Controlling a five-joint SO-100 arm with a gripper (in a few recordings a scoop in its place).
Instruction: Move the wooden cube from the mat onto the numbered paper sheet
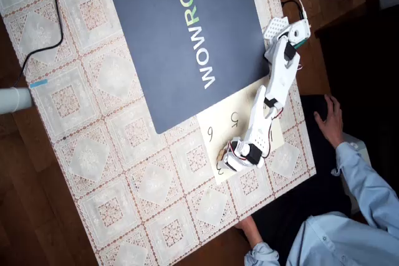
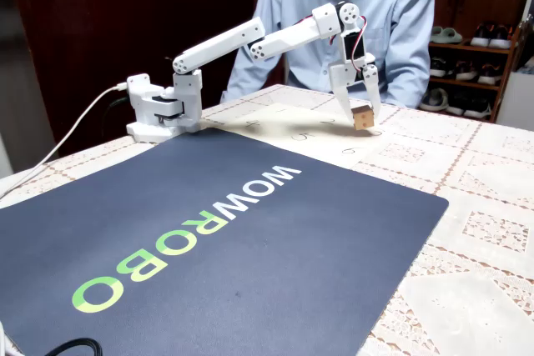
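Pinching the wooden cube (image 2: 362,117) between nearly closed fingers, the gripper (image 2: 360,109) hangs above the numbered paper sheet (image 2: 275,127).

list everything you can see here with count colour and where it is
wooden cube: one, light tan with small dark dots, between the gripper fingers over the far end of the paper sheet
numbered paper sheet: one, pale cream with handwritten digits, beside the mat's far edge
mat: one, dark navy with white and green lettering, mid table
tablecloth: one, pale lace pattern, covering the table
cables: one black on the tablecloth, one white running to the arm's base
person: one, light blue shirt, seated behind the table
arm: one, white, base beside the mat
gripper: one, white, shut on the cube
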